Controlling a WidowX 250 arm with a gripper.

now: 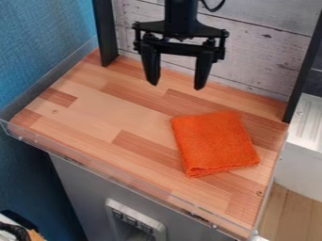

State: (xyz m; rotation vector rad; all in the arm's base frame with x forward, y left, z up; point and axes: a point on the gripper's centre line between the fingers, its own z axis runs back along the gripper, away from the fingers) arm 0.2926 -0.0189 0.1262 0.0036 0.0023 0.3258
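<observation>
Seen left of gripper (177, 86): post (104, 30), probably for framing the board (113, 113). Below, along near edge: clear lip (125, 180), likely against things sliding off. Hung above board's back part with fingers spread, pinching nothing, clear of the surface. Below and right of gripper: orange cloth (215, 143), laid flat, apparently folded for compactness. Farther right: second post (305, 70)

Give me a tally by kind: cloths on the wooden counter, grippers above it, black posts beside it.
Cloths: 1, the orange cloth
Grippers: 1, the open black gripper
Posts: 2, left post and right post
Total: 4
</observation>
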